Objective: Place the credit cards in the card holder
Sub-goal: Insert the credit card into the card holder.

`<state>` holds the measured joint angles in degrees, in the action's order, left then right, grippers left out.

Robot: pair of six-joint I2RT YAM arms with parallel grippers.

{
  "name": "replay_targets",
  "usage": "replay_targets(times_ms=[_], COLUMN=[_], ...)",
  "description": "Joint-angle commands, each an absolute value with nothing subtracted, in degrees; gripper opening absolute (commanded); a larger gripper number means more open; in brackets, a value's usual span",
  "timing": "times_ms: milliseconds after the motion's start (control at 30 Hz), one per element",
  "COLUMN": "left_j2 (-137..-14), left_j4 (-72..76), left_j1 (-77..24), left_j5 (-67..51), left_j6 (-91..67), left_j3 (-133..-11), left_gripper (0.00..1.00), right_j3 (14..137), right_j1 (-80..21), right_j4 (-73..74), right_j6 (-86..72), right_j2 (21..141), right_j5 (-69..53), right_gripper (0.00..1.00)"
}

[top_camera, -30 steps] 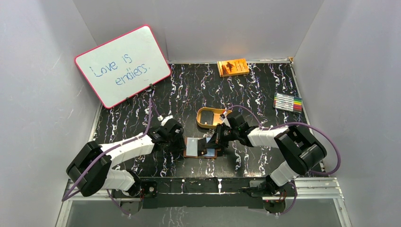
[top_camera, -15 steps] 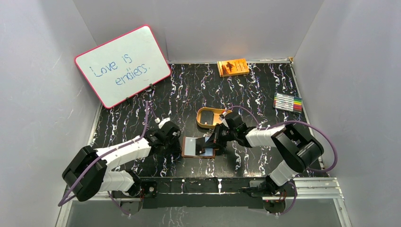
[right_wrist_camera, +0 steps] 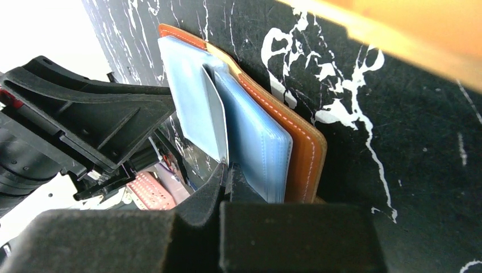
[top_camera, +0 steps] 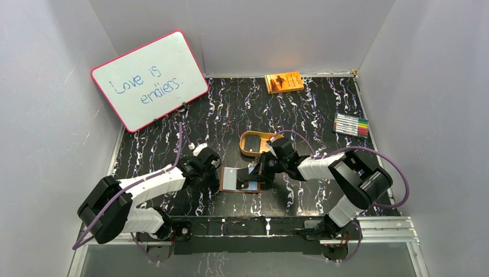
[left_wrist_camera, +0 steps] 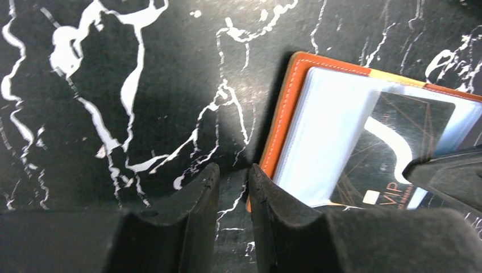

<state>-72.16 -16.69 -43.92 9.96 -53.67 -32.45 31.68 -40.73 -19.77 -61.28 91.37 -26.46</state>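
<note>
Top view: the card holder (top_camera: 230,180) lies open on the bench, lower centre of frame, between the two arms. The left end effector (top_camera: 214,171) sits at its left edge and the right end effector (top_camera: 258,175) over its right half. One on each side looks like steadying and working. The tan oval tray (top_camera: 243,144) is just above the right arm's tip and seems to play no part now.

Left wrist view: the left end effector (left_wrist_camera: 230,182) is released, its jaws a slit apart with nothing between them. Its tips are low, just beside the holder's stitched orange rim (left_wrist_camera: 287,114), likely as a stop against sliding. A dark card (left_wrist_camera: 420,119) lies among the clear sleeves at right, partly under a translucent leaf (how deep it sits cannot be told).

Right wrist view: the right end effector (right_wrist_camera: 228,170) is clenched. Its seam meets the lower edge of a pale bluish leaf (right_wrist_camera: 196,108) that stands up from the holder (right_wrist_camera: 304,153). That leaf is the dark card. Probably it is held to be slid into a pocket.
</note>
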Motion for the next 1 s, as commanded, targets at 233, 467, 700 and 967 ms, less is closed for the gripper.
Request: replay_targets(times_ms=[233, 467, 700, 967], left_j2=[-78.7, -78.2, -77.7, -78.0], left_j4=[-16.5, -16.3, -16.6, -16.4], left_j1=[-43.6, -43.6, -43.6, -43.6], left_j5=[5.5, 5.0, 5.3, 5.4], left_j6=[-51.4, -51.6, -51.8, -51.9], left_j3=[-30.3, -29.6, -29.1, -28.8], left_gripper=[0.2, 0.17, 0.17, 0.17], right_j3=[34.5, 33.2, 32.6, 31.6], right_j1=[-43.5, -44.0, -43.9, -43.9], right_j4=[-21.7, -22.6, -18.1, -16.2], right_j6=[-62.2, -63.9, -63.4, -63.0], right_j2=[94.9, 93.6, 90.5, 89.0], right_j5=[-23.8, -21.3, -18.1, -17.3], right_gripper=[0.0, 0.0, 0.0, 0.0])
